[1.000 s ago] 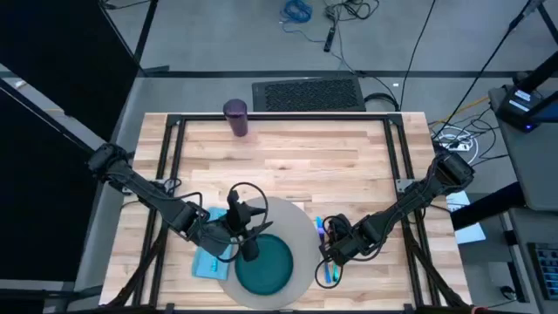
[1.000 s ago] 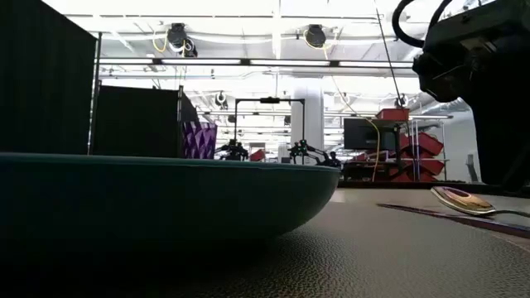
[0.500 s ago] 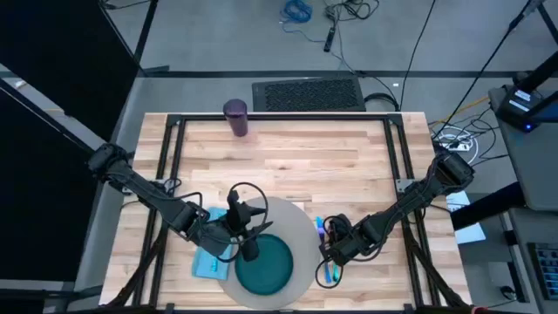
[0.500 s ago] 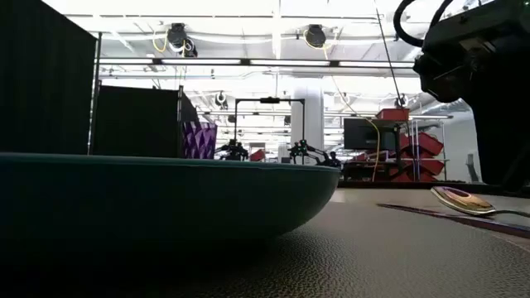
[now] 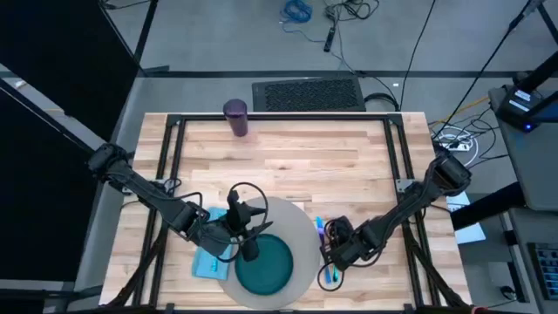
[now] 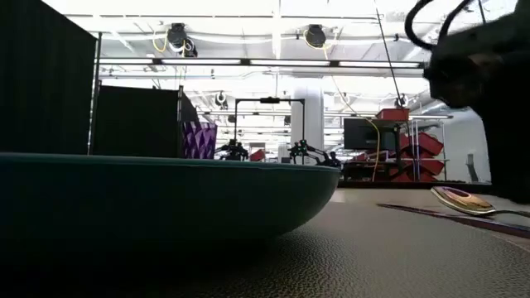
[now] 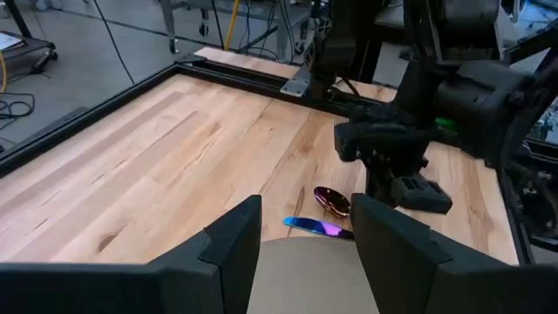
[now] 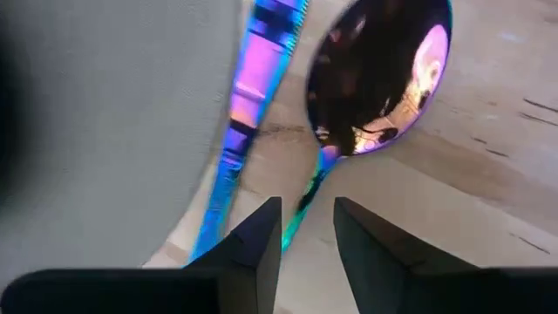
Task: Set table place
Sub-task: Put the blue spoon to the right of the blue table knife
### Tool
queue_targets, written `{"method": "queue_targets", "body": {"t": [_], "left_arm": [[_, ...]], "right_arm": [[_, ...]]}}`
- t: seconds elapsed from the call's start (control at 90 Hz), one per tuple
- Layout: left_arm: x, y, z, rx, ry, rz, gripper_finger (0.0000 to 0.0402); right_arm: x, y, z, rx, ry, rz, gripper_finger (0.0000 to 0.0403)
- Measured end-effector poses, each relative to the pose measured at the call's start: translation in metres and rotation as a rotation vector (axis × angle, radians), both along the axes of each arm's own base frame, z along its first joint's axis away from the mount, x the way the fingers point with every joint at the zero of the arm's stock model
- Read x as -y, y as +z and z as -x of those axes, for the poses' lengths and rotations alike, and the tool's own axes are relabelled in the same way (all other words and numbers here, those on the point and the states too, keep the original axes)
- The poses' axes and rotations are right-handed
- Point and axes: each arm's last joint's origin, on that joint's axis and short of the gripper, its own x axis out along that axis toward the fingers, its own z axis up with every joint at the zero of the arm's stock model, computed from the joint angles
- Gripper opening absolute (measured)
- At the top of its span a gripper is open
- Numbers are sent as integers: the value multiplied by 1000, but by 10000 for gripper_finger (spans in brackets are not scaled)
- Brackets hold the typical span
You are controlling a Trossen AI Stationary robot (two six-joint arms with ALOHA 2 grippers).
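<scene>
glossy oval spoon [image 8: 377, 74], pebbled round mat [image 6: 389, 257]

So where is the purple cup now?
In the high view, the purple cup stands at the table's far edge, left of centre, apart from the round grey mat.

Robotics lab (floor cables [image 5: 296, 12], racks [image 6: 411, 157])

Ceiling lamps [image 6: 313, 36] blaze at the low view's top; the near plate [image 6: 166, 194] lies dark and blurred.
</scene>
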Motion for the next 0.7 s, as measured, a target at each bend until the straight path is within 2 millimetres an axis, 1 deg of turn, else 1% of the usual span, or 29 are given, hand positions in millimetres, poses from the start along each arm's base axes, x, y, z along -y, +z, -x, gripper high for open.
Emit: {"method": "queue_targets", "body": {"t": [0.222, 0.7], "left_arm": [[0, 0, 0, -1, 0, 0, 162], [0, 0, 0, -1, 0, 0, 162]], "right_arm": [[-3, -4, -4, 23, 2, -20, 98], [-2, -5, -2, -7, -27, -29, 98]]}}
